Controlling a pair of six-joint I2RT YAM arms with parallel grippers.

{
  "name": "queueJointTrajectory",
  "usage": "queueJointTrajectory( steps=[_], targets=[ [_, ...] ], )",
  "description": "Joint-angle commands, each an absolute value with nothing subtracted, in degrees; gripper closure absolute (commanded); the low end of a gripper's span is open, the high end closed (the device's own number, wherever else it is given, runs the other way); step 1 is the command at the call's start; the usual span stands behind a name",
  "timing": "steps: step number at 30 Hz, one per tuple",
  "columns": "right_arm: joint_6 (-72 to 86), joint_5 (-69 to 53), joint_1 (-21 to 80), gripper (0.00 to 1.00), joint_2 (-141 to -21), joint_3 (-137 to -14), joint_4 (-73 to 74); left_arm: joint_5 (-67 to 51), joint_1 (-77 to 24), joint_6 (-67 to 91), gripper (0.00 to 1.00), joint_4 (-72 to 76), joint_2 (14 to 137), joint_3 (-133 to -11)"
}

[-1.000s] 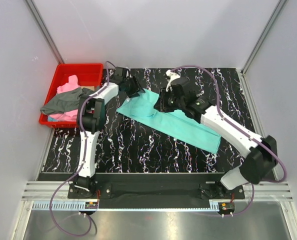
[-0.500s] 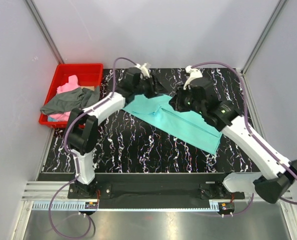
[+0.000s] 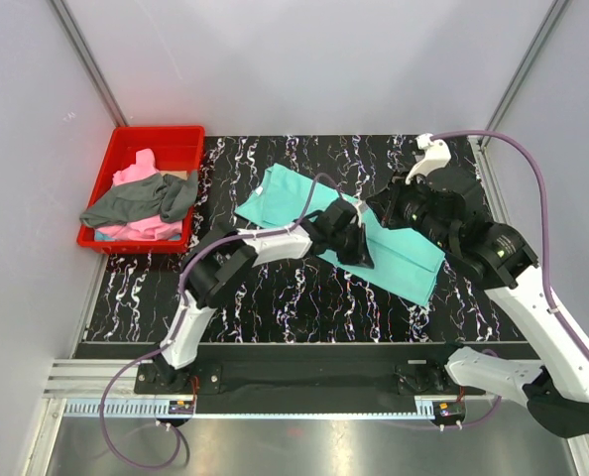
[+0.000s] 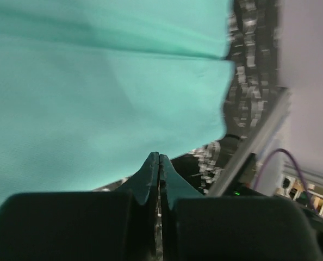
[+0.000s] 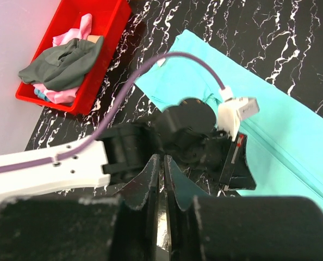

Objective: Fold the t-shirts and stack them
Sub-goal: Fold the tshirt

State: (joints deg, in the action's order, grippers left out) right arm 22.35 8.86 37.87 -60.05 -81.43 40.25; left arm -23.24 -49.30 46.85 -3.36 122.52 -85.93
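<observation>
The teal t-shirt lies as a long folded strip running diagonally across the black marbled table. My left gripper hovers low over the strip's middle; in the left wrist view its jaws are pressed together with nothing between them, and teal cloth fills the view beyond. My right gripper is raised above the strip's right half. It looks down on the left arm and the teal cloth, and its jaws are nearly touching and hold nothing. The pink t-shirt and the dark grey t-shirt lie in the bin.
A red plastic bin stands at the table's back left corner, with the dark grey shirt draped across it from side to side. Grey walls close off the back and both sides. A purple cable arcs over the left wrist.
The left arm swung from the shirt's back left end to its middle and its jaws closed. The right gripper drew back to the right and upward, its jaws narrowing.
</observation>
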Motion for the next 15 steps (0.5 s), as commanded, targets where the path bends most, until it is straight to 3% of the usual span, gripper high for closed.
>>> queueJointTrajectory(
  steps=[1, 9, 15],
  targets=[
    [22.32, 10.81, 37.79, 0.87, -59.06, -82.53, 41.13, -17.15, -49.22, 47.37, 1.0, -7.55, 124.01, -88.51],
    [23.55, 10.28, 37.79, 0.87, -58.18, -80.6, 40.95, -9.95, -49.31, 46.41, 1.0, -15.72, 125.77, -89.03],
    [23.73, 12.21, 37.79, 0.87, -57.48, -80.07, 41.92, -3.97, -49.22, 48.16, 1.0, -20.65, 117.7, -77.19]
  ],
)
